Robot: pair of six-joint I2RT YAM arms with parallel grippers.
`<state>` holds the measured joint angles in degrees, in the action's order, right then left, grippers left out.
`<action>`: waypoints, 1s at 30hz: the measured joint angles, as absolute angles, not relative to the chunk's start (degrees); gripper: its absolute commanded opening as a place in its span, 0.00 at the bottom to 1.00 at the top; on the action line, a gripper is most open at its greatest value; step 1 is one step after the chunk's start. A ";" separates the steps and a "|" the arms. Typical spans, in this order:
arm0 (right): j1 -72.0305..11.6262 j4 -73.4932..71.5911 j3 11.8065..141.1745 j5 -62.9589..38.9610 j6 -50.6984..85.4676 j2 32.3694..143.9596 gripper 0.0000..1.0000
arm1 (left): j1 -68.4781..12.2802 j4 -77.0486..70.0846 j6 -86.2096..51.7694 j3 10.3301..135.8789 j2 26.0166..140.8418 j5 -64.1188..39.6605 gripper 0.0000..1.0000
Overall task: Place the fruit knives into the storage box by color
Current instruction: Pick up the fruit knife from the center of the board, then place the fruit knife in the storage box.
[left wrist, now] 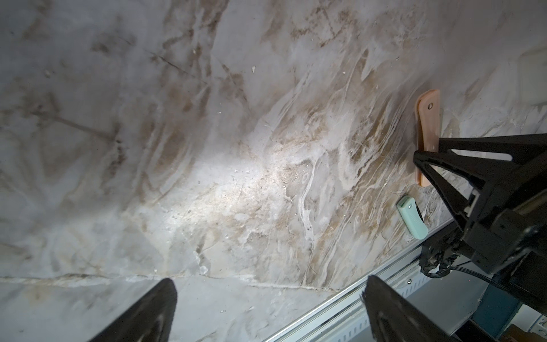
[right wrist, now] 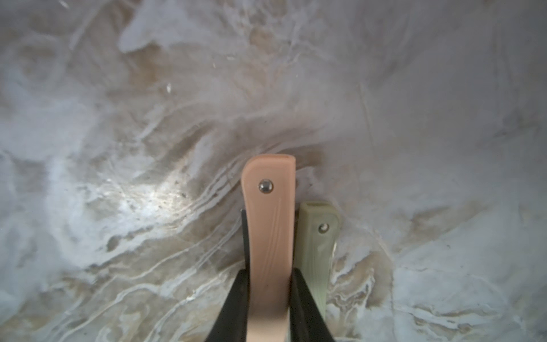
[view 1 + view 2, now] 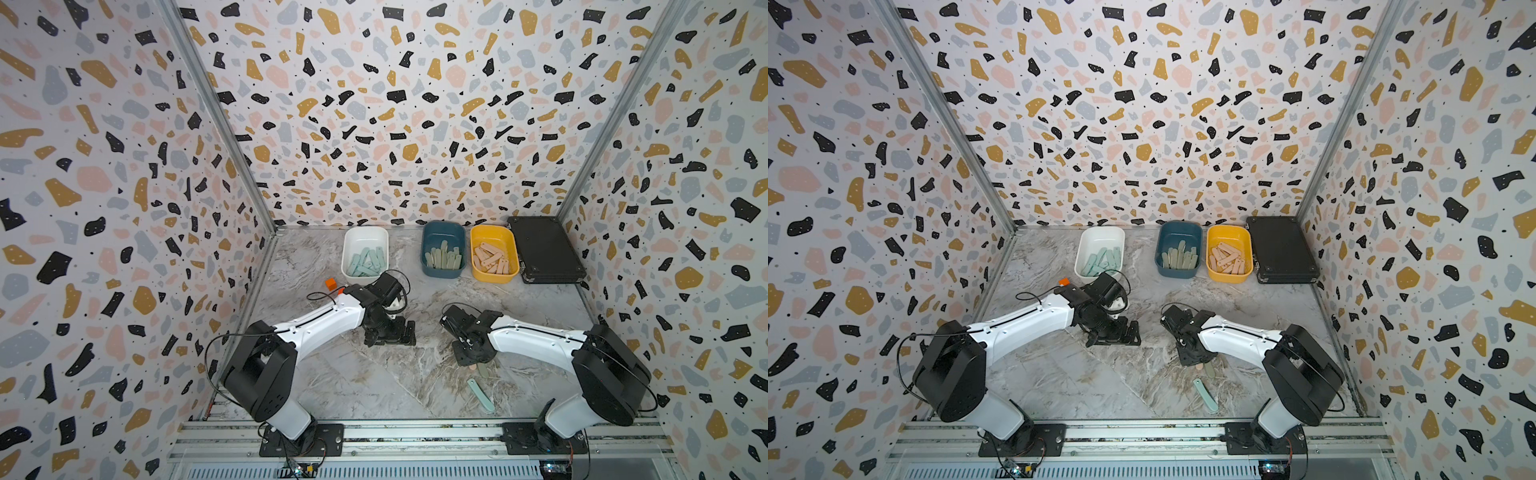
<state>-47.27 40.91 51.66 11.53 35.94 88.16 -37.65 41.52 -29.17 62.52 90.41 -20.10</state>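
Note:
My right gripper (image 2: 268, 271) is shut on a peach-pink fruit knife (image 2: 268, 231), held flat just over the marble table. A sage green knife (image 2: 316, 251) lies right beside it on the table. Both top views show only the pink knife's tip (image 3: 472, 367) under the gripper (image 3: 473, 360). A mint-blue knife (image 3: 481, 395) lies alone nearer the front rail. My left gripper (image 3: 390, 334) hangs open and empty over bare table (image 1: 270, 284). At the back stand the storage boxes: white (image 3: 365, 232) holding mint-blue knives, teal (image 3: 442, 226) holding green ones, and yellow (image 3: 494, 230) holding pink ones.
A flat black case (image 3: 544, 249) lies shut at the back right beside the yellow box. A small orange block (image 3: 331, 284) sits near the left arm's wrist. Patterned walls close three sides, and a metal rail (image 3: 415, 432) runs along the front.

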 measured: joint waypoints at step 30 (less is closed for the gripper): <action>-9.61 43.75 121.62 8.01 14.41 134.19 0.18 | -38.02 44.42 -28.36 74.96 95.66 -19.25 0.99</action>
<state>-9.61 43.75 121.62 8.01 14.41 134.19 -38.02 44.42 -28.36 74.96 95.66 -19.25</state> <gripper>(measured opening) 0.228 0.991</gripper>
